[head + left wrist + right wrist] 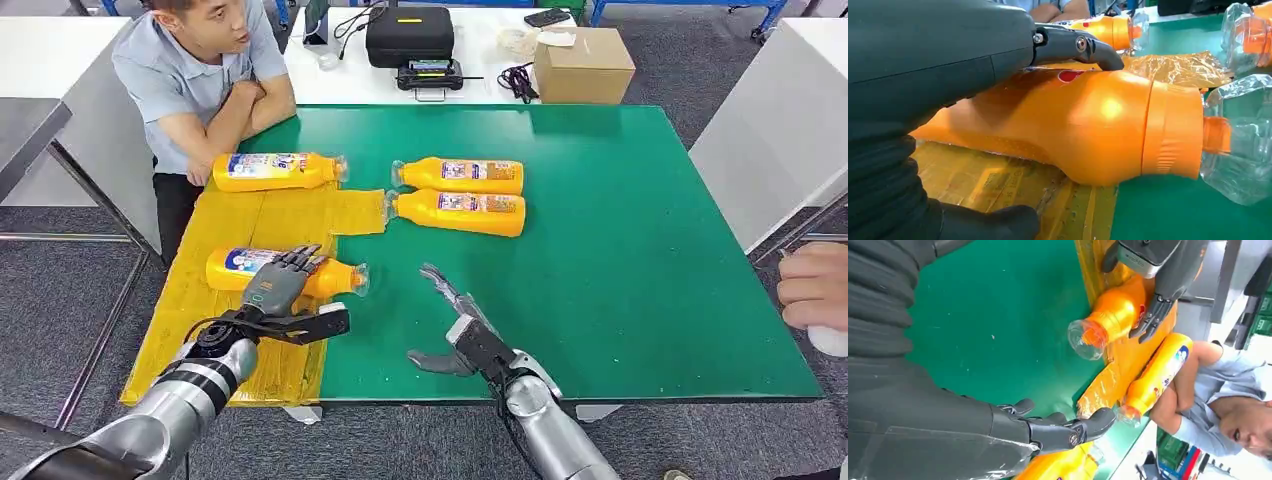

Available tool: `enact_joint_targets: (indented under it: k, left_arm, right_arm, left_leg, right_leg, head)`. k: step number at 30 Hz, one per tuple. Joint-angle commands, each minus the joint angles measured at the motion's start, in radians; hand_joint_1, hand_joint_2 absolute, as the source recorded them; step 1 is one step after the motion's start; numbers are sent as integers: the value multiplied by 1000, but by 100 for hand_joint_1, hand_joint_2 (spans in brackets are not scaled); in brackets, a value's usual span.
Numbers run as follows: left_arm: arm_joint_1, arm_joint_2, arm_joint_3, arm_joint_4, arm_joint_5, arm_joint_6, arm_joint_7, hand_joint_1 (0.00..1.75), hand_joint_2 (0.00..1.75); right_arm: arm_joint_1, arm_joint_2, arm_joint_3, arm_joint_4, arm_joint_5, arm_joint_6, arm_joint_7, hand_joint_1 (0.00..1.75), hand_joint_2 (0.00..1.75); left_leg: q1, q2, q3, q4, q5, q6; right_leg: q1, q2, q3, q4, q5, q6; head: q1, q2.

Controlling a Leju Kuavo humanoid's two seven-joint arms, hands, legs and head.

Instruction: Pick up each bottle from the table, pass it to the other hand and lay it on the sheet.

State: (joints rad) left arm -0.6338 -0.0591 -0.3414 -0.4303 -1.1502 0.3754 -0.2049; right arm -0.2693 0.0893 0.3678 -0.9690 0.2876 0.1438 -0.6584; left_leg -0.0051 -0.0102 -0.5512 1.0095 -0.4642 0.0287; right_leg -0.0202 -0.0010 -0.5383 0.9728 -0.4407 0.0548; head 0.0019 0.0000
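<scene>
Four orange bottles with clear caps lie on their sides. One bottle [330,278] [1098,125] [1115,310] lies on the yellow sheet [270,215] [998,180], its cap over the green table. My left hand [275,290] [923,65] [1158,270] has its fingers draped over this bottle's top, and its thumb stands apart from the bottle. A second bottle [275,171] lies at the sheet's far end. Two more bottles [460,176] [460,212] lie side by side on the green table [620,270]. My right hand [462,325] [998,425] hovers open over the near table edge, holding nothing.
A person [200,70] leans on the far left corner with arms crossed, close to the far bottle. Another person's hand [815,285] shows at the right edge. A cardboard box [583,65] and a black case [410,35] stand on the white table behind.
</scene>
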Motion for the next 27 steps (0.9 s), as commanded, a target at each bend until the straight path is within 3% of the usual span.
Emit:
enact_joint_targets:
  k: [1,8,11,14,27]
  left_arm:
    - [22,3,-44,101,-6,-69,9,16,175]
    - [35,-2,-42,87,-9,-53,0,14,175]
    - [36,-15,-30,68,1,-5,-18,2,175]
    - [39,-35,-10,40,27,38,-45,0,175]
    - [143,-92,-53,-288,72,140,-38,0,175]
  right_arm:
    - [-36,-15,-23,57,10,-5,-2,0,175]
    - [-31,-18,-34,51,19,-9,-4,0,175]
    - [-26,-18,-39,51,23,-12,-4,0,175]
    - [-15,-18,-48,42,25,-17,-5,0,175]
    - [73,-26,-86,-54,37,-41,-3,0,175]
  left_leg:
    - [0,2,2,-1,0,-1]
    - [1,4,3,-2,1,-2]
    - [1,4,3,-1,1,-2]
    - [1,2,3,-2,1,-2]
    - [1,-1,-4,1,0,-2]
  right_leg:
    - [0,2,1,-1,1,-1]
    - [1,3,2,-2,2,-2]
    - [1,3,2,-1,2,-2]
    - [1,1,3,-2,2,-2]
    - [1,-2,-4,0,0,-2]
  head:
    - [0,0]
    - [0,0]
    - [0,0]
    - [0,0]
    - [0,0]
